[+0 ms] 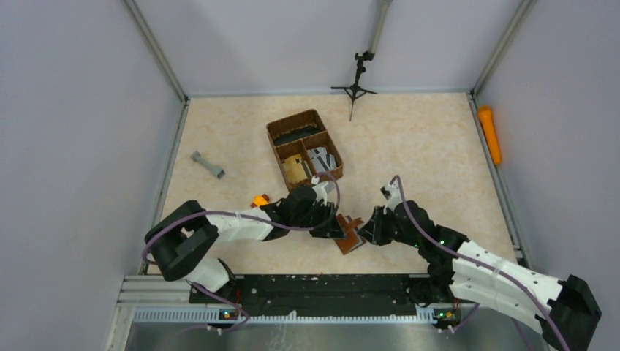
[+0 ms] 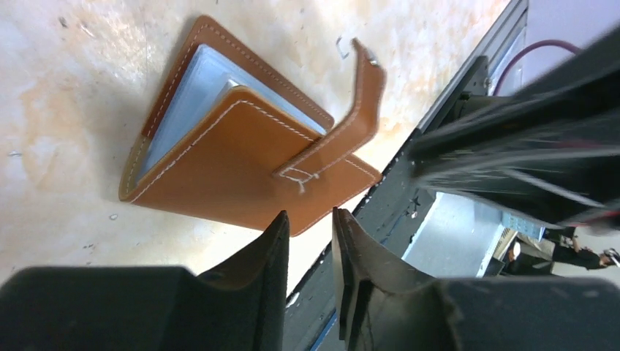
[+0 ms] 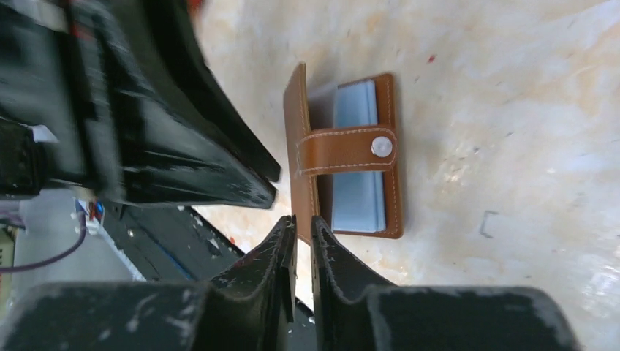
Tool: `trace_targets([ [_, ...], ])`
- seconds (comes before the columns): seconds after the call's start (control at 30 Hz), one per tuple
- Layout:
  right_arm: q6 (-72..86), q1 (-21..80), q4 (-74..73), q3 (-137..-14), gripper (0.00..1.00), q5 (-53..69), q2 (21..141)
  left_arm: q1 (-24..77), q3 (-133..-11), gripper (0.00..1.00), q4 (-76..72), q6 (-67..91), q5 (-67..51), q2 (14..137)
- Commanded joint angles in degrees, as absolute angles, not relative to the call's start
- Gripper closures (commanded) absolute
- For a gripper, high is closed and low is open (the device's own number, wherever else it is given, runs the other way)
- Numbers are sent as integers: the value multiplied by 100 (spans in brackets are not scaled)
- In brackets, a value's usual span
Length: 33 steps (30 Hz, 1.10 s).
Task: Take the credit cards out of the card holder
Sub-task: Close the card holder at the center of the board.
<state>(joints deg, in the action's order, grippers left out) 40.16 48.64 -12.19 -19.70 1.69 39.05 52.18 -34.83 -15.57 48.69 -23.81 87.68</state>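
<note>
Two grippers flanking the card holder (image 1: 350, 238) near the table's (image 1: 431, 146) front edge, left gripper (image 2: 311, 219) slightly spread, empty, right gripper (image 3: 303, 223) nearly pressed together at the cover's edge (grip unclear), strap (image 3: 343, 150) unsnapped, credit cards (image 3: 358, 197) inside.

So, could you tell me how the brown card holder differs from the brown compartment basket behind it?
The card holder is light tan leather with pale stitching; the basket is a darker brown. The card holder is far smaller and lies near the front; the basket sits further back. The card holder is a thin folder with its strap tab undone; the basket is open-topped, with raised walls and compartments. Both are brown.
</note>
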Motion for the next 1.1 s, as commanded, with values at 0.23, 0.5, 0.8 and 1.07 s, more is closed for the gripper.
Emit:
trace_targets([
  [0.23,4291,4907,-97,-1802,94,785,4851,5229,-3809,97,-933,4677,-1754,8677],
  [0.5,4242,4904,-570,-2084,94,748,4221,5229,-4222,100,-469,4472,-1403,9241],
  [0.8,4394,4904,378,-1788,98,1085,5110,5238,-4231,100,-515,4573,-1473,9639],
  [1.07,4324,4904,319,-1485,100,265,5544,5238,-4258,100,-250,4493,-1327,9282],
])
